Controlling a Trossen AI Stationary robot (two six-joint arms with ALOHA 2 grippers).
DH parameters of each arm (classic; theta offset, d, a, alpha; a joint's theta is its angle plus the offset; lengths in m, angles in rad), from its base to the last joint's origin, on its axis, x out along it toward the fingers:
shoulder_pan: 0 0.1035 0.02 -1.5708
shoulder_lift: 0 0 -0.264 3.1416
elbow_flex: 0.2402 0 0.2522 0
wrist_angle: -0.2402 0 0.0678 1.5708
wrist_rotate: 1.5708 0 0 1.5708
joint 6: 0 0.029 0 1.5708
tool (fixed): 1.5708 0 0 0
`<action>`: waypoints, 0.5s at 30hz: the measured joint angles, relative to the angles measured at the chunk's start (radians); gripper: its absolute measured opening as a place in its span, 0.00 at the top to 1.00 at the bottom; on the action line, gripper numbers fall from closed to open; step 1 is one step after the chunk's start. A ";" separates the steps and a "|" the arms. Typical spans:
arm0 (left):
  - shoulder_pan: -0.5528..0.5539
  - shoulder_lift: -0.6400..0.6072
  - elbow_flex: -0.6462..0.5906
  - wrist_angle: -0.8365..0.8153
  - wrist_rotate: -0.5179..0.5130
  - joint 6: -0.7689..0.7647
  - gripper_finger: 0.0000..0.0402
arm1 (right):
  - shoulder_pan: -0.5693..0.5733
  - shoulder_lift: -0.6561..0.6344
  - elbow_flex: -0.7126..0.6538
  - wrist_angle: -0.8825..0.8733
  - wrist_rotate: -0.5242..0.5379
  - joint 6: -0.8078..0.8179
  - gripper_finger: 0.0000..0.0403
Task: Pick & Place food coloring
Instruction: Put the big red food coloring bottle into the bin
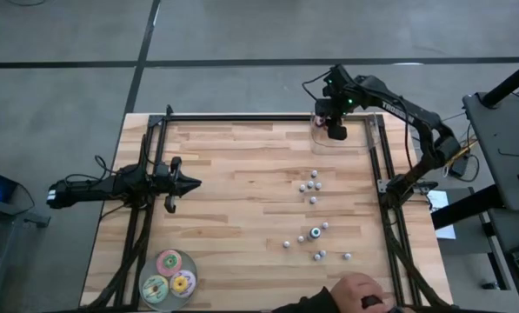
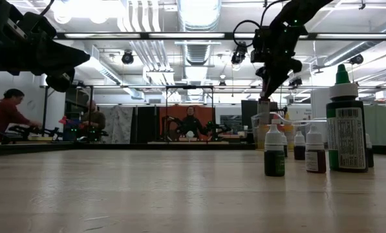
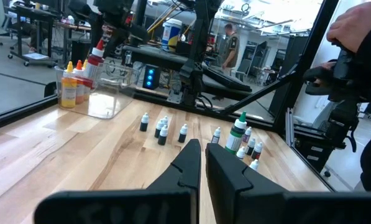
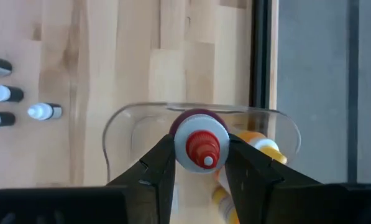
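High view: wooden table (image 1: 233,200); right gripper (image 1: 336,130) at the far right corner, over a clear container (image 1: 363,139) whose contents cannot be read from here; loose food coloring bottles (image 1: 311,183) scattered on the right half, a second cluster nearer the front edge; left gripper (image 1: 185,183) hanging over the left half, well apart from every bottle; three round discs (image 1: 169,278) at the front left corner; a person's hand (image 1: 359,291) at the front edge.

Low view: right gripper (image 2: 265,97) above the container, a bottle gripped beneath it; a larger green-capped bottle (image 2: 346,126) close to the lens, smaller dark ones beside it; people seated in the room behind.

Left wrist view: left fingers (image 3: 188,168) nearly together, holding nothing; yellow and orange bottles (image 3: 70,84) standing inside the clear container (image 3: 107,99); a person's hand (image 3: 359,28) on the frame.

Right wrist view: right fingers (image 4: 163,162) partway closed, clamped either side of a red-tipped bottle (image 4: 201,143) over the container (image 4: 120,127); yellow-bodied bottles (image 4: 263,146) standing inside; four bottles on the wood beside.
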 joint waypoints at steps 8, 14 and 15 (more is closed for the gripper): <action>0.000 0.000 0.000 0.000 0.000 0.000 1.00 | 0.000 0.030 0.000 0.006 0.000 -0.044 0.73; 0.000 0.000 0.000 0.000 0.000 0.000 1.00 | 0.000 0.060 -0.001 0.005 0.001 -0.044 0.73; 0.000 0.000 0.000 0.000 0.000 0.000 1.00 | 0.000 0.063 -0.001 0.006 0.001 -0.044 0.73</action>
